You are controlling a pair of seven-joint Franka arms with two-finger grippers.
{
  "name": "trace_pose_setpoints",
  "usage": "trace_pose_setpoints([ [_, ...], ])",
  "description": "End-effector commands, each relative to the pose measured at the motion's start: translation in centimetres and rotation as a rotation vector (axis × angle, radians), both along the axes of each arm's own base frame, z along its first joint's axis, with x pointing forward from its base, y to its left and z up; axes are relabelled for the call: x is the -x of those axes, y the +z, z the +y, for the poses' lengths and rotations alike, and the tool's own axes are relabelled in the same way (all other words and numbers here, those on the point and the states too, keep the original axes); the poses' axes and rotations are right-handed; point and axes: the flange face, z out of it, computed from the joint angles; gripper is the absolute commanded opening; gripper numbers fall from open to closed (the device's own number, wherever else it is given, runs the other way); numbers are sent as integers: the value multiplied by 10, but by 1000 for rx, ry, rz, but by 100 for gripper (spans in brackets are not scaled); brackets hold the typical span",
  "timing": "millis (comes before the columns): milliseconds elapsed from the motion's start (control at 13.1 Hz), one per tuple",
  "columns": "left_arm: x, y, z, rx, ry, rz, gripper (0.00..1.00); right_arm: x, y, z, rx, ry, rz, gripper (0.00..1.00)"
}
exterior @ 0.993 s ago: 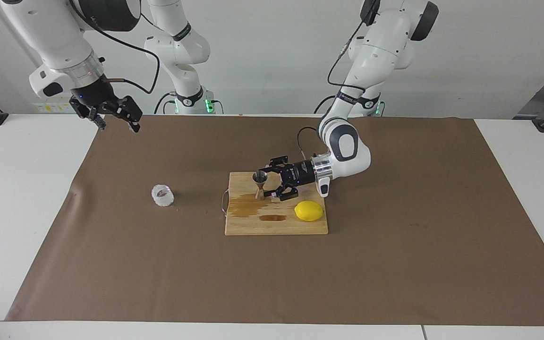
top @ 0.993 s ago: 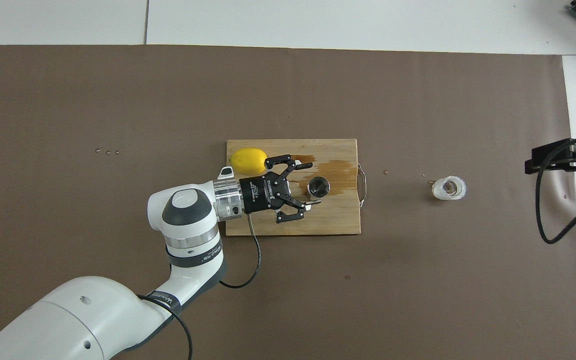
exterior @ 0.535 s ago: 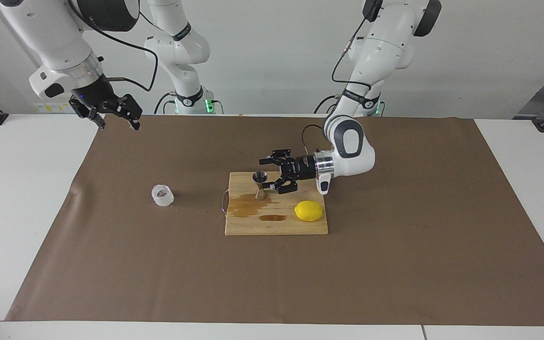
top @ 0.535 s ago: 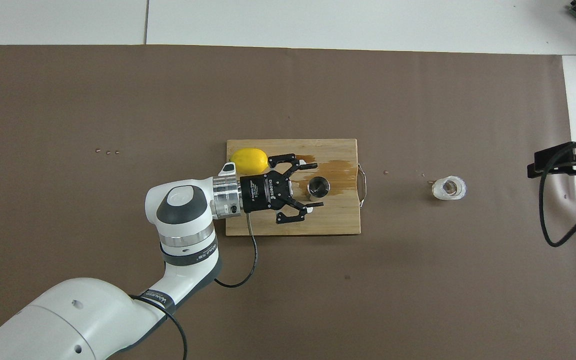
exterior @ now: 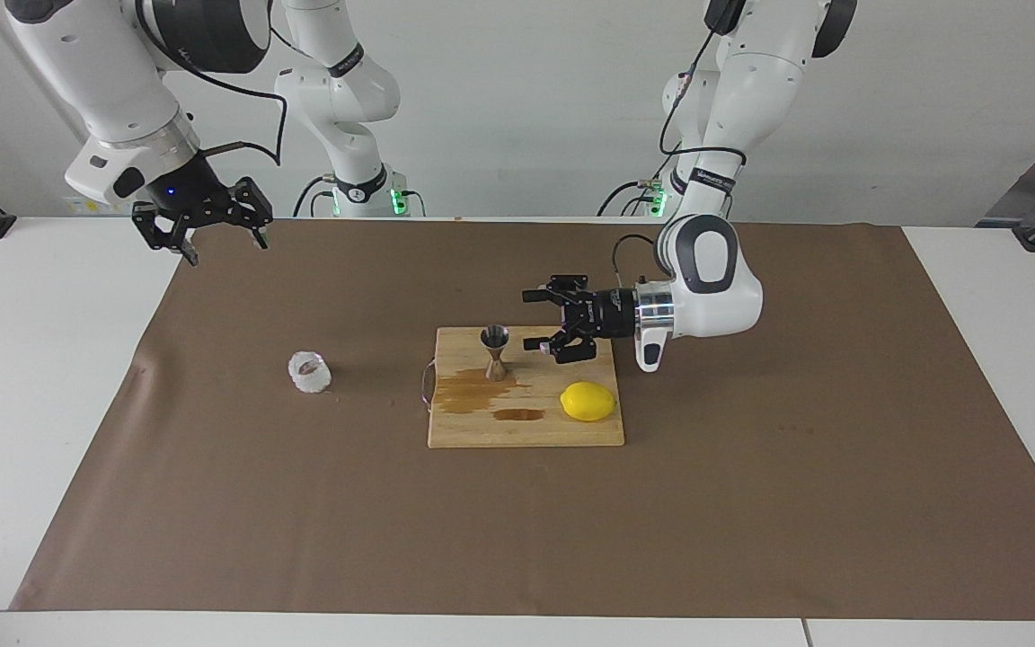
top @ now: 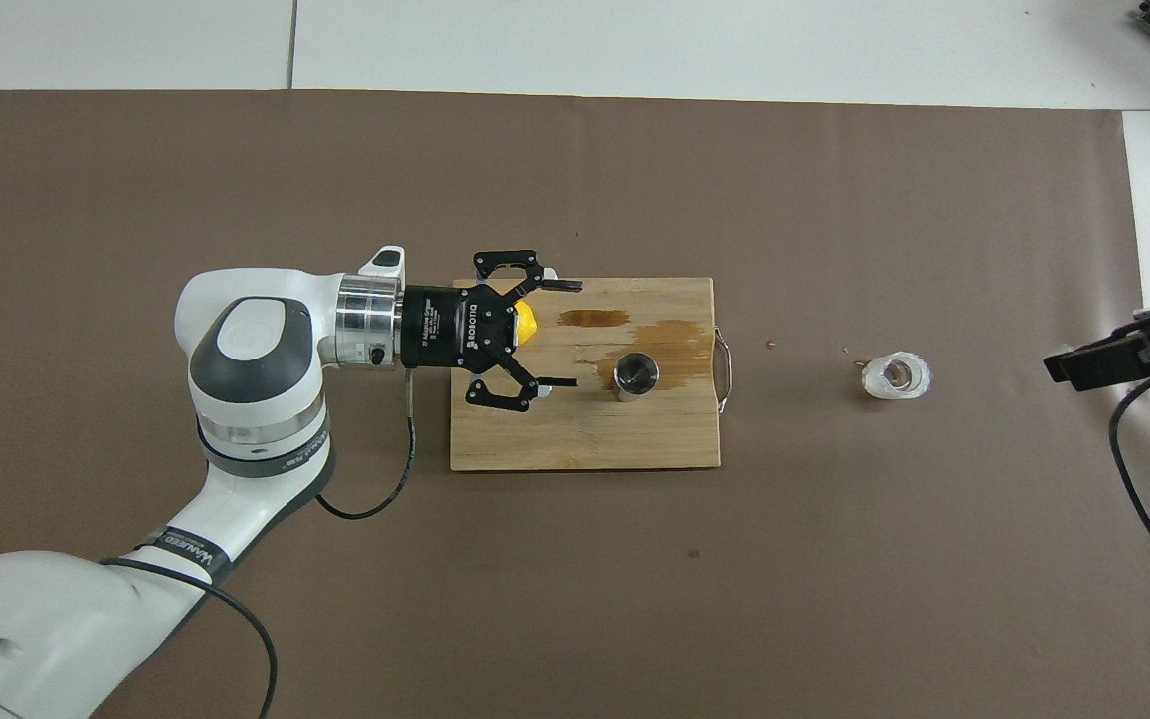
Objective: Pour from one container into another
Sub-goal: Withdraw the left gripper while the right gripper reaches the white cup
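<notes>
The steel jigger (exterior: 494,352) (top: 636,374) stands upright on the wooden cutting board (exterior: 525,429) (top: 585,439). My left gripper (exterior: 528,319) (top: 572,335) hangs open and level over the board, clear of the jigger on the side toward the left arm's end, holding nothing. The squat clear glass cup (exterior: 309,372) (top: 896,375) sits alone on the brown paper toward the right arm's end. My right gripper (exterior: 225,250) (top: 1084,362) waits open and raised over the paper's edge at that end, empty.
A yellow lemon (exterior: 588,401) (top: 527,322) lies on the board, partly covered by the left gripper in the overhead view. Brown liquid stains (exterior: 468,394) (top: 675,335) mark the board beside the jigger. A wire handle (top: 725,371) sticks out of the board's end facing the cup.
The left gripper has opened off the jigger and pulled back toward the left arm's end, lifting a little. The jigger stays standing. The right gripper shifted slightly.
</notes>
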Motion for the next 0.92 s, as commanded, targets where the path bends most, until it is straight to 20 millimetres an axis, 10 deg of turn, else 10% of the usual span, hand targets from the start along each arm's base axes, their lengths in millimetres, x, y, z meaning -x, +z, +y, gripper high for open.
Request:
trace_pose_setpoints([
  [0, -18, 25, 32, -147, -93, -116, 100, 13, -15, -22, 6, 279, -46, 100],
  [841, -54, 87, 105, -668, -416, -597, 100, -14, -165, -106, -352, 793, -148, 100],
])
